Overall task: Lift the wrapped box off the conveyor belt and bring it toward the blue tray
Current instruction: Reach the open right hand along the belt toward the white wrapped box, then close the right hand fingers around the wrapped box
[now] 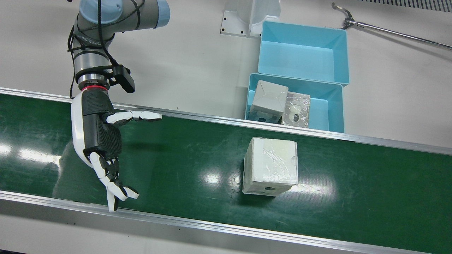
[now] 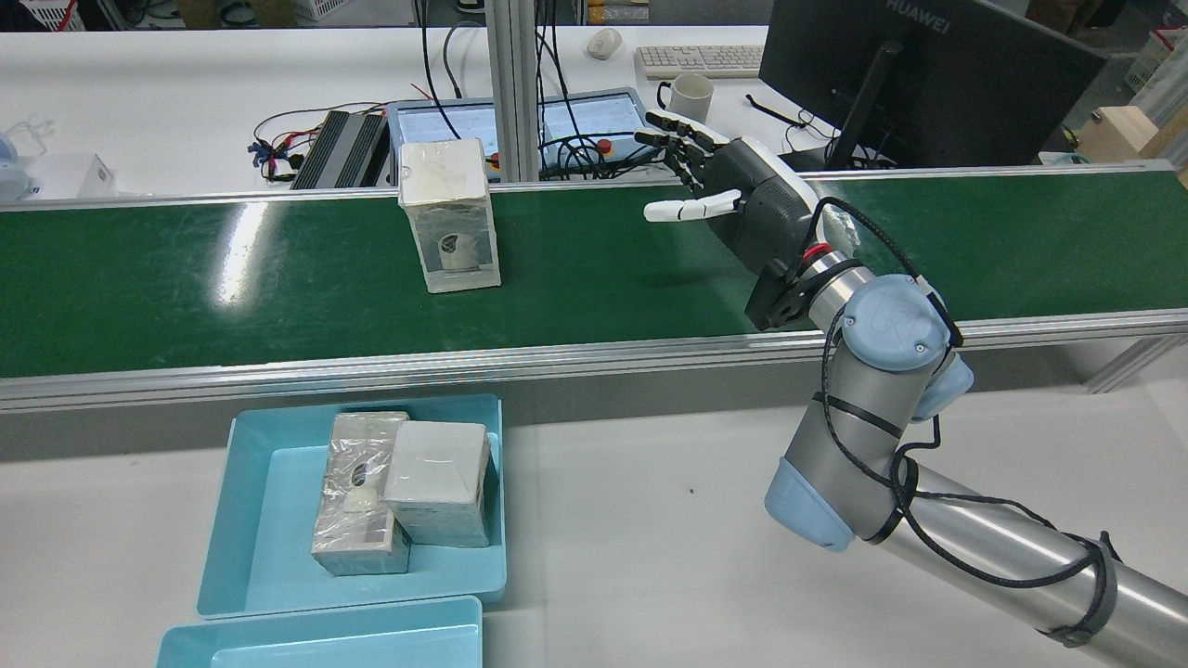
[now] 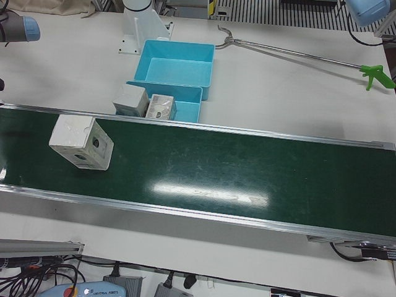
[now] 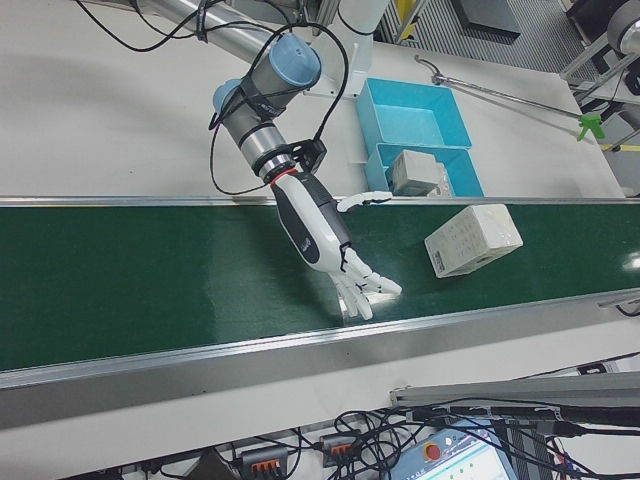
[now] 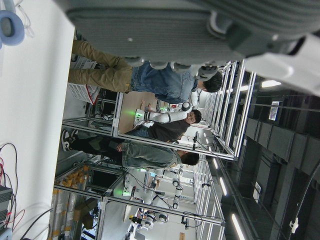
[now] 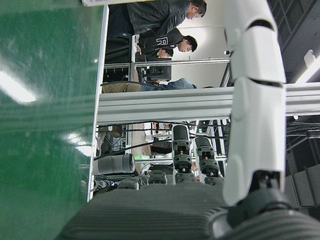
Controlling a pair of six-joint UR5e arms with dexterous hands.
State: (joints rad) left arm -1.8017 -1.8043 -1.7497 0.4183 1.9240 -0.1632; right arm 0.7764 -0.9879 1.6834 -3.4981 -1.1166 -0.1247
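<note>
The wrapped box (image 1: 270,165) stands on the green conveyor belt (image 1: 190,155), in front of the nearer blue tray (image 1: 333,106). It also shows in the rear view (image 2: 448,218), the left-front view (image 3: 80,142) and the right-front view (image 4: 472,238). My right hand (image 1: 100,141) is open and empty, fingers spread, low over the belt and well apart from the box, to its left in the front view. It also shows in the rear view (image 2: 742,195) and the right-front view (image 4: 325,240). My left hand (image 5: 150,25) shows only in its own view as a palm edge; its fingers are unclear.
Two wrapped boxes (image 1: 270,100) (image 1: 296,109) lie in the nearer tray. A second blue tray (image 1: 303,53) stands behind it. A long grabber tool (image 1: 388,31) lies on the white table. Aluminium rails (image 1: 212,225) edge the belt.
</note>
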